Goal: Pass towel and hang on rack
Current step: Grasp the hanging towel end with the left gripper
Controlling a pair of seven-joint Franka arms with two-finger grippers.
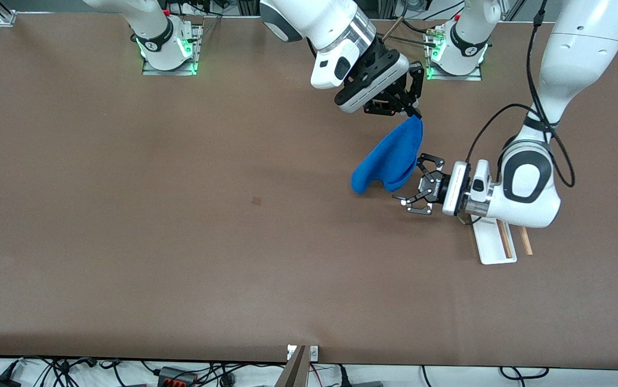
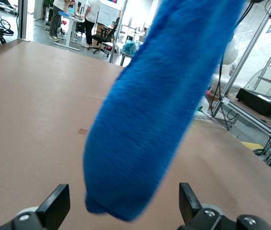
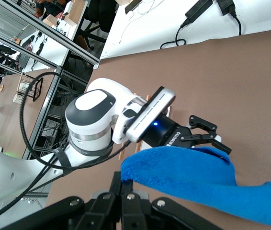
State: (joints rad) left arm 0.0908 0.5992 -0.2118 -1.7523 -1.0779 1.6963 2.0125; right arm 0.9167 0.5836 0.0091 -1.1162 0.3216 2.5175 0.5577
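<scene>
The blue towel [image 1: 389, 158] hangs in the air by one corner from my right gripper [image 1: 416, 114], which is shut on it over the table's middle. In the right wrist view the closed fingertips [image 3: 128, 179] pinch the towel [image 3: 197, 179] at its edge. My left gripper [image 1: 413, 183] is open and lies level beside the towel's lower part. In the left wrist view the towel [image 2: 150, 120] droops between the two spread fingers [image 2: 54, 206]. The rack [image 1: 494, 247], a white tray with two wooden rods, stands just under the left wrist and is partly hidden by it.
Bare brown table [image 1: 179, 215] stretches toward the right arm's end, with a small dark mark [image 1: 256, 201] on it. Cables and a grey bracket [image 1: 298, 365] line the table's edge nearest the front camera. Both arm bases stand at the edge farthest from it.
</scene>
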